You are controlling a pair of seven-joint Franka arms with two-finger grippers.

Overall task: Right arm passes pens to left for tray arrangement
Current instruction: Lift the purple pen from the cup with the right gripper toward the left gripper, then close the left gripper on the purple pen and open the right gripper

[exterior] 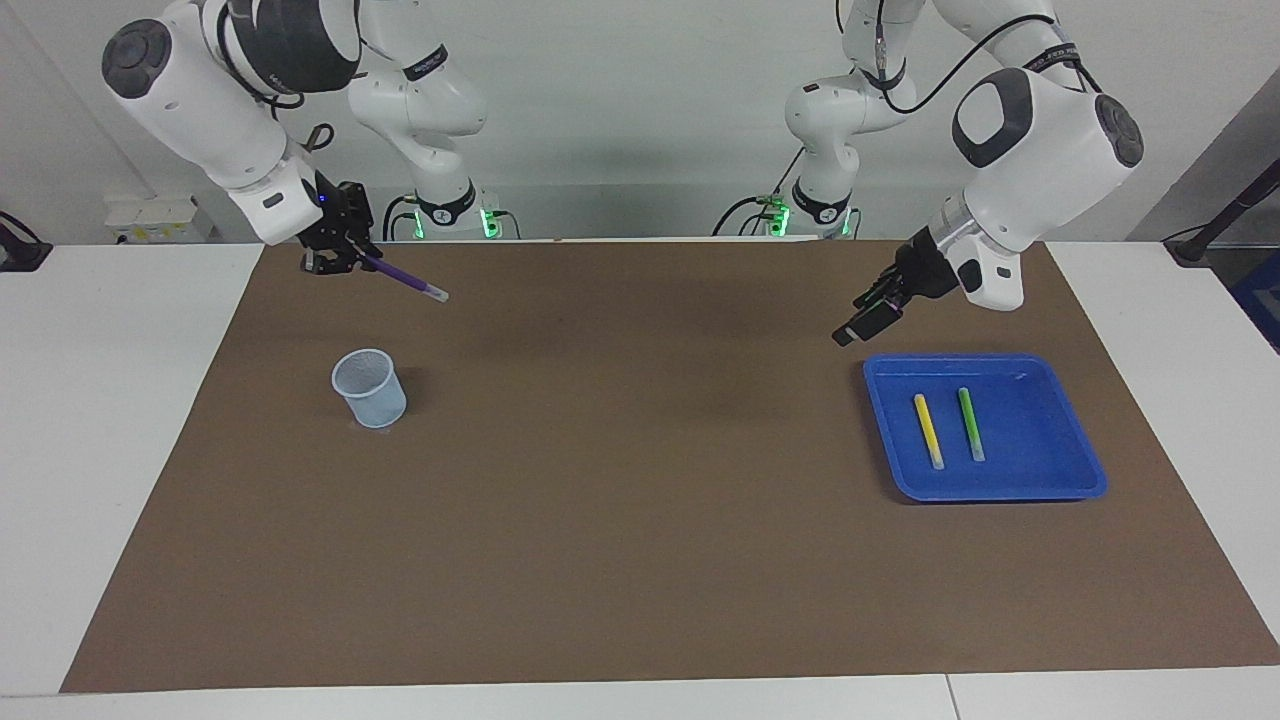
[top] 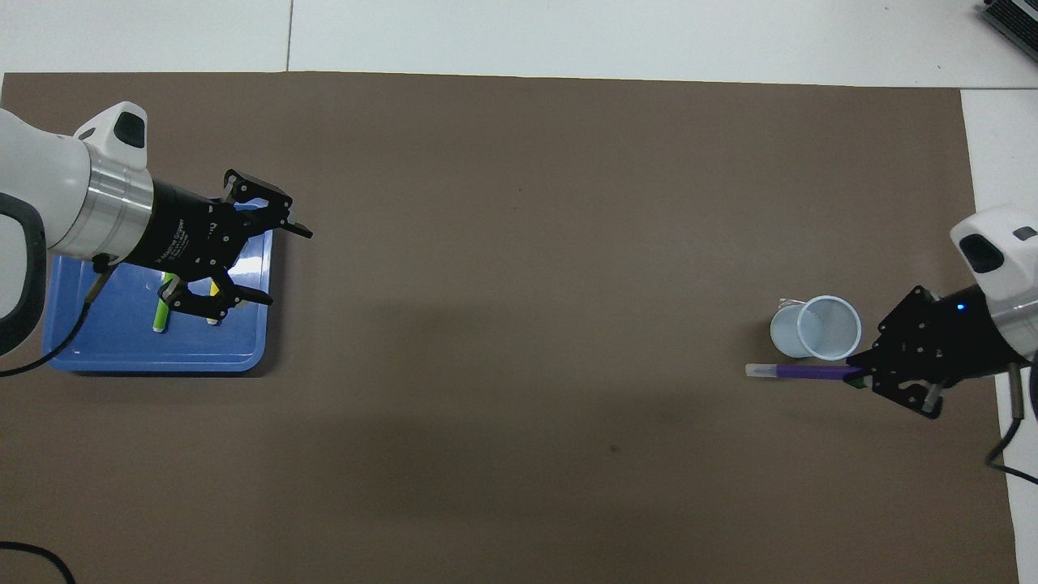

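My right gripper (exterior: 348, 262) is shut on one end of the purple pen (exterior: 408, 282) and holds it in the air, near level, over the mat at the right arm's end of the table. It also shows in the overhead view (top: 861, 375), with the purple pen (top: 803, 371) beside the cup. The yellow pen (exterior: 928, 430) and the green pen (exterior: 970, 423) lie side by side in the blue tray (exterior: 1035, 440). My left gripper (exterior: 858, 318) is open and empty, raised over the tray's edge (top: 122, 345). In the overhead view my left gripper (top: 284, 266) partly covers both pens.
A small pale-blue mesh cup (exterior: 370, 388) stands upright on the brown mat (exterior: 640, 500) at the right arm's end; it also shows in the overhead view (top: 819, 327). White table borders the mat on three sides.
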